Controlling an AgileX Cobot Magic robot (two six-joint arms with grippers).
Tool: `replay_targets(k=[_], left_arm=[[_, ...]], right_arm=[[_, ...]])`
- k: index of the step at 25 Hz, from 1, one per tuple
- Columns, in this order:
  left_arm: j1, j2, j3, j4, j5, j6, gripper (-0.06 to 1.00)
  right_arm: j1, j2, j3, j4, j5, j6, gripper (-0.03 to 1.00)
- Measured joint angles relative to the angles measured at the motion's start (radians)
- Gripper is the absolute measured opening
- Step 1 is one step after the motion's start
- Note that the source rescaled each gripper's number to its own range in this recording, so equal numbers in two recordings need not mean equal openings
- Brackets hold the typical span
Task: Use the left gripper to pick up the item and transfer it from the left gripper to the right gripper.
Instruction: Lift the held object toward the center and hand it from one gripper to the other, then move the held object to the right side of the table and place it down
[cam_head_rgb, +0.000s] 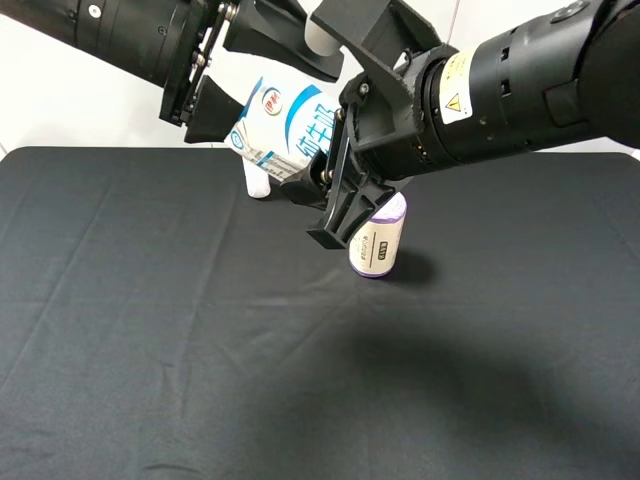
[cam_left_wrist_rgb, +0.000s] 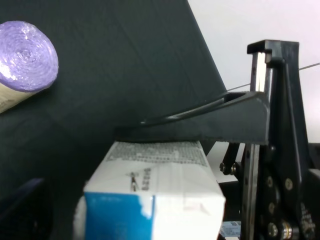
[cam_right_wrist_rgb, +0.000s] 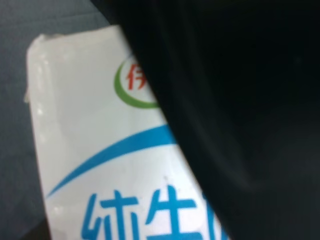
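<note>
- Nearest you, a black cloth covers the table.
- Right of centre, a purple-topped roll stands upright, its top partly covered by the right gripper's lower finger.
- Above the far edge, the milk carton hangs in the air, clamped in the right gripper.
- The right gripper pinches the carton's right end, fingers nearly shut.
- Under the carton you'll see a white object, mostly hidden.

Holding the left gripper high at upper left, its prongs open around the item; pointing the right gripper in from the right, wrist angled downward, pinching the carton's other end with jaws nearly shut.
</note>
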Motion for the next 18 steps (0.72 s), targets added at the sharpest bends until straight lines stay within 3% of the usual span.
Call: replay_targets(k=[12,18], left_arm=[[0.007,-0.065,-0.001,0.045,0.013,-0.017,1.00],[0.114,-0.156,-0.003,0.072,0.064,-0.052,1.00]], right_arm=[[0.000,0.000,0.000,0.008,-0.021,0.000,0.02],[0.000,0.000,0.000,0.011,-0.027,0.000,0.01]])
